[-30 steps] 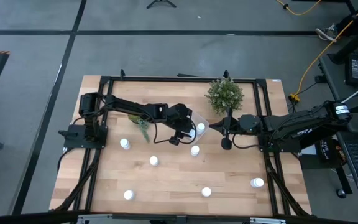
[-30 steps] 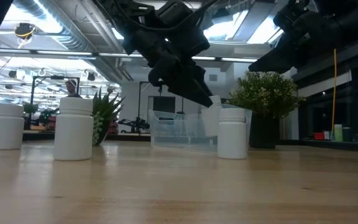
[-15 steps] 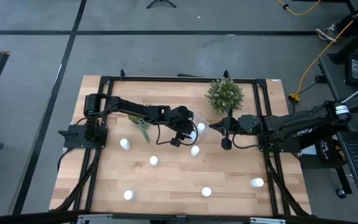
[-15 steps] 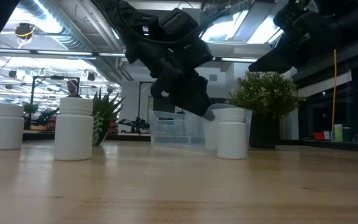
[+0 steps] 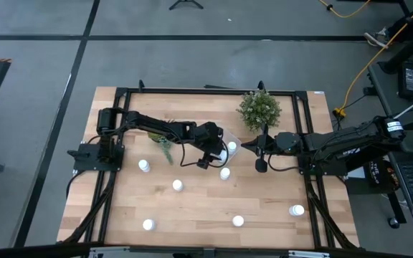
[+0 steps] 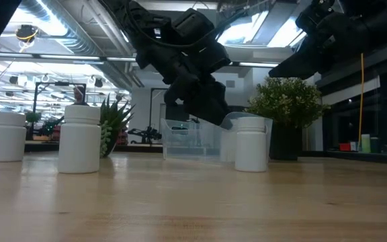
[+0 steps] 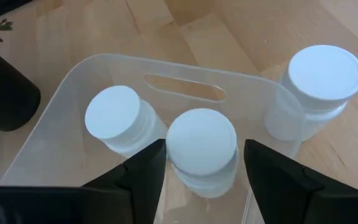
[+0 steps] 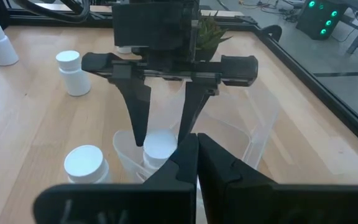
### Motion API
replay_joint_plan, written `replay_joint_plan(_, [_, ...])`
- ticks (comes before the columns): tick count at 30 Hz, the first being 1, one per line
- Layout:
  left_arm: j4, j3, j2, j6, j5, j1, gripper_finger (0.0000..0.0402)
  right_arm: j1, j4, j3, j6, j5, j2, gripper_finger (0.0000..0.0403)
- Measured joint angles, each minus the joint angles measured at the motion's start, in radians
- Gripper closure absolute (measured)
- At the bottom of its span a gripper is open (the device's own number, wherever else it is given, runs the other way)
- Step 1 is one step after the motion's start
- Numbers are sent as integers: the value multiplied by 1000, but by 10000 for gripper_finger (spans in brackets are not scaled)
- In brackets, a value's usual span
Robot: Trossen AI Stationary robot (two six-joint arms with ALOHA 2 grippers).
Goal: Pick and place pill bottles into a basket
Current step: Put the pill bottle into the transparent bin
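Observation:
The clear basket stands at the table's far middle, beside the bushy plant. Two white pill bottles stand upright inside it, one to the side and one between my fingers. My left gripper is open, pointing down into the basket. Its fingers stand on either side of the second bottle, with a thin gap showing on one side. My right gripper is shut and empty, hovering level just right of the basket. Several more bottles stand on the table, the nearest one just outside the basket.
A spiky green plant stands left of the basket. Loose bottles stand at the left, the middle, the near left, the near middle and the near right. A black frame rims the table.
My left gripper has gone down into the basket with a white bottle at its fingertips, then stopped. The bottle now sits low inside the basket.

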Motion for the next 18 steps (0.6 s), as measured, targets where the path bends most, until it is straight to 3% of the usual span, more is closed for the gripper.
replay_joint_plan(18, [83, 0, 0, 8, 2, 0, 194, 0, 0, 0, 1, 0, 0, 394])
